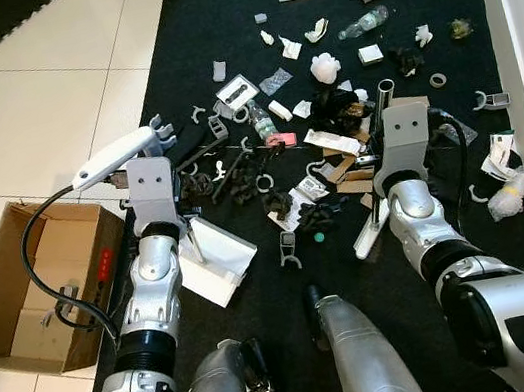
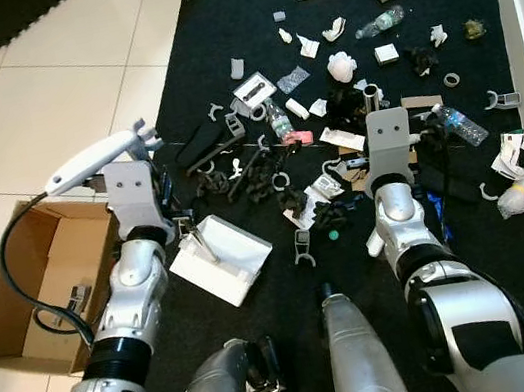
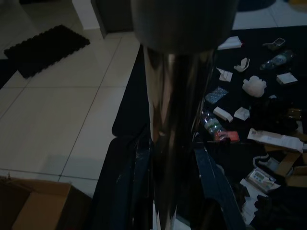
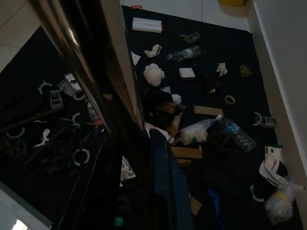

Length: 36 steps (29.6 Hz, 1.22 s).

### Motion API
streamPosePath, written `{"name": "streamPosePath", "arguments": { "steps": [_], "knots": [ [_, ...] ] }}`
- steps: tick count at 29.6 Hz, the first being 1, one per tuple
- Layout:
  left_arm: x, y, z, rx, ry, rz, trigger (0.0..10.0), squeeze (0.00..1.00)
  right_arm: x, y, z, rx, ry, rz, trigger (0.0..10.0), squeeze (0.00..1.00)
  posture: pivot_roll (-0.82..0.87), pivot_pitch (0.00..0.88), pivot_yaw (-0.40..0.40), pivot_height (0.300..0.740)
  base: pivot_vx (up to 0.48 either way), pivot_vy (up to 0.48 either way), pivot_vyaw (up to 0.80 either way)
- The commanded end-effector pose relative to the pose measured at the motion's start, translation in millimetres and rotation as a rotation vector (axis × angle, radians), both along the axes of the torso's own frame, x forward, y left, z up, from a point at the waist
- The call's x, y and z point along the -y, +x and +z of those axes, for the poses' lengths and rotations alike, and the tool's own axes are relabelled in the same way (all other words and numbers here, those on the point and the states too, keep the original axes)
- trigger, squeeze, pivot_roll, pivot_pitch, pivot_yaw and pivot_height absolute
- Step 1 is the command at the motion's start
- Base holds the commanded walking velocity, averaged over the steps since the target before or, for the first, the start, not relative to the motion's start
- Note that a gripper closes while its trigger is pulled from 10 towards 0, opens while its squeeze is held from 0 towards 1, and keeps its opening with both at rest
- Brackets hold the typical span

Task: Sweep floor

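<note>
Three clear plastic bottles (image 1: 363, 24) lie on the black mat (image 1: 211, 22); one brown cardboard box (image 1: 15, 290) at lower left. Left pincer (image 3: 165, 191) and right pincer (image 4: 134, 182) each clamp a shiny metal tube.

Both silver arms reach forward and down from the shoulders, elbows bent, wrist housings level with each other. The left gripper (image 3: 172, 191) has its dark fingers (image 3: 127, 187) closed on either side of a shiny pole (image 3: 175, 124). The right gripper (image 4: 136, 182) likewise clamps a slanting metal pole (image 4: 91, 62) between its two fingers (image 4: 170, 187).
</note>
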<state>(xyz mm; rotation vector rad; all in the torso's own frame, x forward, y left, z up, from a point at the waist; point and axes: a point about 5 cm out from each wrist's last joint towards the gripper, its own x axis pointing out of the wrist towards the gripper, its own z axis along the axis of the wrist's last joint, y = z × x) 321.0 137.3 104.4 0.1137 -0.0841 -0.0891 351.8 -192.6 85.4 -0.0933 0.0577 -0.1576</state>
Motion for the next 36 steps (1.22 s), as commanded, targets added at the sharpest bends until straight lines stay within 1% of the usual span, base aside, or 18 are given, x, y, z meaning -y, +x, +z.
{"name": "streamPosePath", "arguments": {
  "steps": [1, 3, 4, 5, 8, 11, 13, 15, 20, 25, 27, 28, 30, 31, 32, 33, 35, 36],
  "knots": [
    [13.9, -7.1, 5, 0.022, -0.015, -0.05, 10.0, 0.0, -5.9, -6.1, -13, -0.049, 0.032, 0.015, 10.0, 0.0, 0.06, 0.293, 0.056, 0.74, 0.0, 0.0, 0.0],
    [23.3, -12.3, 3, -0.012, -0.049, -0.073, 10.0, 0.0, -6.0, -5.9, -13, -0.05, 0.033, 0.015, 10.0, 0.0, 0.06, 0.293, 0.056, 0.74, 0.0, 0.0, 0.0],
    [33.4, -17.1, 1, -0.051, -0.097, -0.09, 10.0, 0.0, -6.0, -5.9, -13, -0.05, 0.036, 0.015, 10.0, 0.0, 0.06, 0.298, 0.055, 0.74, 0.0, 0.0, 0.0],
    [33.4, -17.1, 1, -0.051, -0.097, -0.09, 10.0, 0.0, -6.0, -5.9, -13, -0.05, 0.036, 0.015, 10.0, 0.0, 0.06, 0.298, 0.055, 0.74, 0.0, 0.0, 0.0],
    [45.3, -20.8, 5, -0.057, -0.131, -0.12, 10.0, 0.0, -6.1, -5.7, -13, -0.051, 0.038, 0.014, 10.0, 0.0, 0.07, 0.298, 0.053, 0.74, 0.0, 0.0, 0.0],
    [57.6, -16.8, 11, -0.059, -0.13, -0.126, 10.0, 0.0, -6.4, -5.6, -13, -0.053, 0.04, 0.014, 10.0, 0.0, 0.06, 0.297, 0.052, 0.74, 0.0, 0.0, 0.0],
    [59.0, -15.6, 13, -0.054, -0.131, -0.13, 10.0, 0.0, -6.5, -5.5, -13, -0.053, 0.04, 0.015, 10.0, 0.0, 0.06, 0.297, 0.052, 0.74, 0.0, 0.0, 0.0],
    [61.0, -11.3, 17, -0.009, -0.092, -0.143, 10.0, 0.0, -6.7, -5.4, -13, -0.054, 0.041, 0.015, 10.0, 0.0, 0.06, 0.296, 0.052, 0.74, 0.0, 0.0, 0.0],
    [65.0, -5.6, 15, -0.058, -0.108, -0.191, 10.0, 0.0, -7.1, -5.3, -14, -0.058, 0.045, 0.014, 10.0, 0.0, 0.06, 0.295, 0.053, 0.74, 0.0, 0.0, 0.0],
    [66.4, -8.2, 21, -0.043, -0.114, -0.231, 10.0, 0.0, -6.6, -5.3, -14, -0.061, 0.049, 0.01, 10.0, 0.0, 0.06, 0.297, 0.052, 0.74, 0.0, 0.0, 0.0],
    [67.7, -12.6, 22, -0.02, -0.084, -0.287, 10.0, 0.0, -6.4, -5.2, -14, -0.062, 0.05, 0.01, 10.0, 0.0, 0.06, 0.298, 0.052, 0.74, 0.0, 0.0, 0.0],
    [67.4, -15.7, 19, -0.021, -0.048, -0.318, 10.0, 0.0, -6.1, -5.2, -14, -0.064, 0.051, 0.01, 10.0, 0.0, 0.06, 0.298, 0.05, 0.74, 0.0, 0.0, 0.0],
    [67.4, -15.7, 19, -0.021, -0.048, -0.318, 10.0, 0.0, -6.1, -5.2, -14, -0.064, 0.051, 0.01, 10.0, 0.0, 0.06, 0.298, 0.05, 0.74, 0.0, 0.0, 0.0],
    [65.4, -21.4, 8, -0.052, 0.015, -0.368, 10.0, 0.0, -5.8, -5.1, -14, -0.066, 0.051, 0.01, 10.0, 0.0, 0.06, 0.298, 0.05, 0.74, 0.0, 0.0, 0.0],
    [64.0, -24.4, 2, -0.068, 0.048, -0.391, 10.0, 0.0, -5.7, -5.1, -14, -0.066, 0.051, 0.01, 10.0, 0.0, 0.06, 0.298, 0.048, 0.74, 0.0, 0.0, 0.0],
    [64.0, -24.4, 2, -0.068, 0.048, -0.391, 10.0, 0.0, -5.7, -5.1, -14, -0.066, 0.051, 0.01, 10.0, 0.0, 0.06, 0.298, 0.048, 0.74, 0.0, 0.0, 0.0],
    [63.1, -28.7, -5, -0.091, 0.094, -0.421, 10.0, 0.0, -5.3, -5.1, -14, -0.067, 0.052, 0.009, 10.0, 0.0, 0.06, 0.298, 0.048, 0.74, 0.0, 0.0, 0.0],
    [63.3, -30.1, -7, -0.097, 0.099, -0.429, 10.0, 0.0, -5.2, -5.1, -14, -0.067, 0.052, 0.009, 10.0, 0.0, 0.06, 0.298, 0.048, 0.74, 0.0, 0.0, 0.0]
  ]
}}
